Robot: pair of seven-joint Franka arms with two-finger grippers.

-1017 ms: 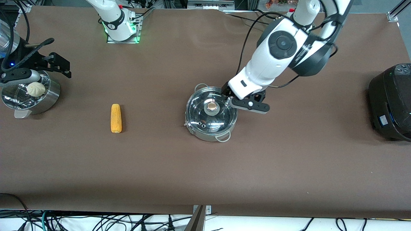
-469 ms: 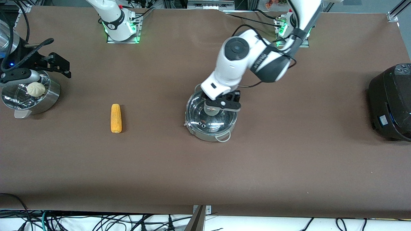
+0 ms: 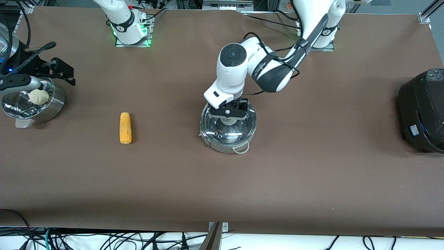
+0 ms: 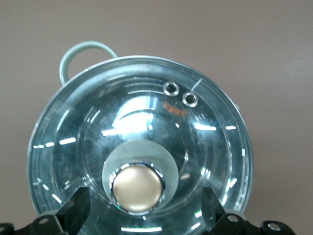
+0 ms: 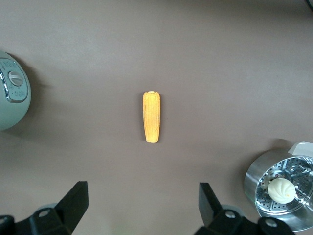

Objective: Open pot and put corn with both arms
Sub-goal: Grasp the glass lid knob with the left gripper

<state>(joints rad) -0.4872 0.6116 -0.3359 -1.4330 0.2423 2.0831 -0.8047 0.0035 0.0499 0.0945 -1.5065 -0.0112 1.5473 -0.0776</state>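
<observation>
brown table point(image 3: 312, 173), shiny lidded pot point(image 3: 242, 137) under wide-spread left gripper point(image 4: 142, 215); right gripper point(image 5: 142, 215) wide too

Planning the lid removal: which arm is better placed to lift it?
Left. The left gripper is open right over the lid's knob, fingers on either side. The right arm is high up, looking down at the corn.

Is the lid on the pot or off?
On. The glass lid covers the pot; the open left claw straddles its knob.
</observation>
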